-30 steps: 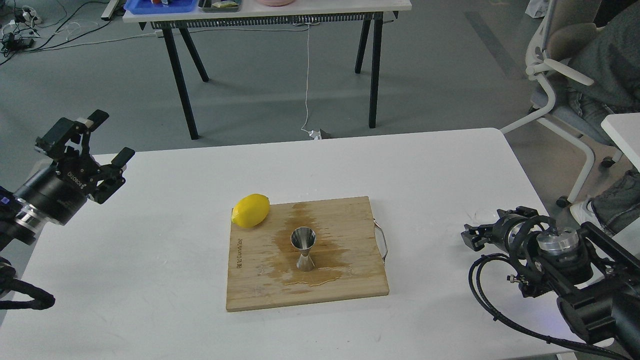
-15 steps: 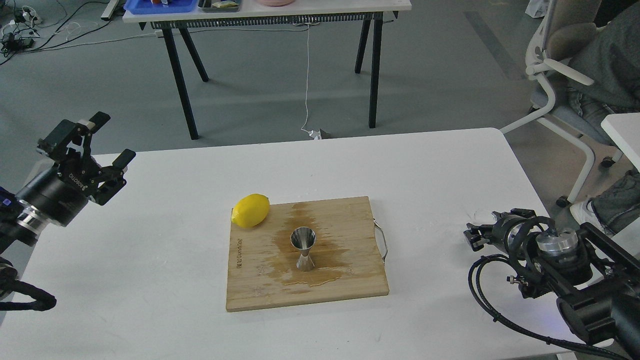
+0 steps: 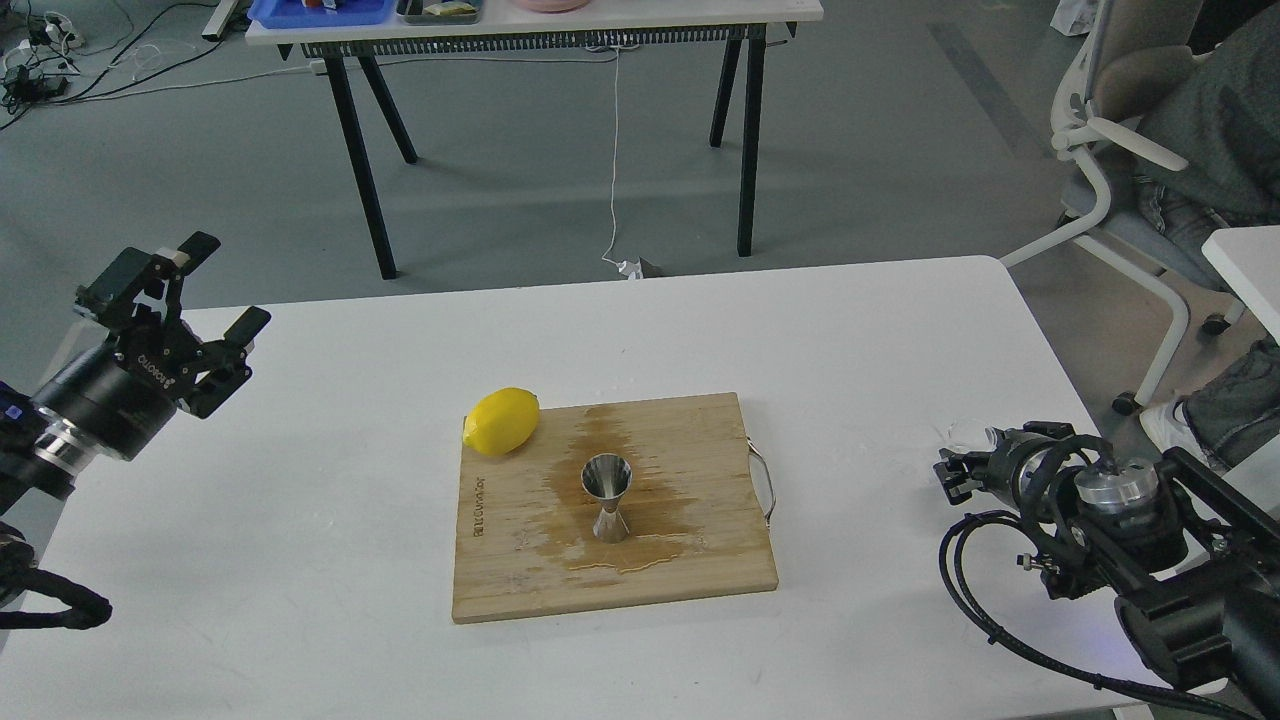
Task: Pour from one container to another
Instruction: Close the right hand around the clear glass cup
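The steel jigger (image 3: 607, 497) stands upright near the middle of the wooden cutting board (image 3: 700, 570), in a wet, dark patch of spilled liquid. The tiny clear glass cup (image 3: 966, 433) shows faintly on the white table at the far right, just behind my right gripper (image 3: 948, 476). That gripper lies low over the table's right edge, dark and seen small, so its fingers cannot be told apart. Whether it touches the cup is unclear. My left gripper (image 3: 222, 284) hangs above the table's far left corner, open and empty, far from the board.
A yellow lemon (image 3: 501, 421) rests on the board's back left corner. The board has a metal handle (image 3: 765, 483) on its right side. Beyond the white table (image 3: 300, 500) stand a black-legged bench (image 3: 540, 30) and an office chair (image 3: 1110, 150) with a seated person.
My right gripper has drawn back slightly to the right, away from the board. My left gripper has barely moved. The jigger, lemon and cup have not moved.
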Motion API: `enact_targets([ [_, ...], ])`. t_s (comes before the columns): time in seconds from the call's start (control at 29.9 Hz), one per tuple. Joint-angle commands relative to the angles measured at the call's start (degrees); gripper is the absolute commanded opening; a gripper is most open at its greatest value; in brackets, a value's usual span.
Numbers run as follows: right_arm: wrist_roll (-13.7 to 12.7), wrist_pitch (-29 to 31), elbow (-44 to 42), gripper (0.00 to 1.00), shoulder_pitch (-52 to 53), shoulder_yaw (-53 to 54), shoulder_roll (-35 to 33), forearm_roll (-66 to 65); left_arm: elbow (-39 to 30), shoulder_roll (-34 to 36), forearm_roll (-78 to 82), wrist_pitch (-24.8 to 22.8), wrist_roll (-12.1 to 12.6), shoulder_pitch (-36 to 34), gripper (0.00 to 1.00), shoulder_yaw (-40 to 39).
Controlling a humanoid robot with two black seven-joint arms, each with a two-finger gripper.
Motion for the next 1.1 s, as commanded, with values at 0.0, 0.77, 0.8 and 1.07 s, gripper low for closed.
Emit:
enact_targets([
  [0.0, 0.0, 0.0, 0.01, 0.57, 0.01, 0.03, 0.0, -0.31, 0.25, 0.0, 0.0, 0.0, 0.0, 0.01, 0.99, 0.0],
  [0.77, -0.08, 1.11, 0.09, 0.48, -0.08, -0.67, 0.35, -0.66, 0.6, -0.09, 0.0, 0.0, 0.0, 0.01, 0.99, 0.0],
  [0.8, -0.08, 1.11, 0.09, 0.47, -0.08, -0.67, 0.35, -0.66, 0.6, -0.09, 0.0, 0.0, 0.0, 0.01, 0.99, 0.0],
  [1.07, -0.08, 1.54, 0.36, 0.44, -0.08, -0.76, 0.35, -0.66, 0.6, -0.09, 0.0, 0.0, 0.0, 0.01, 0.99, 0.09],
])
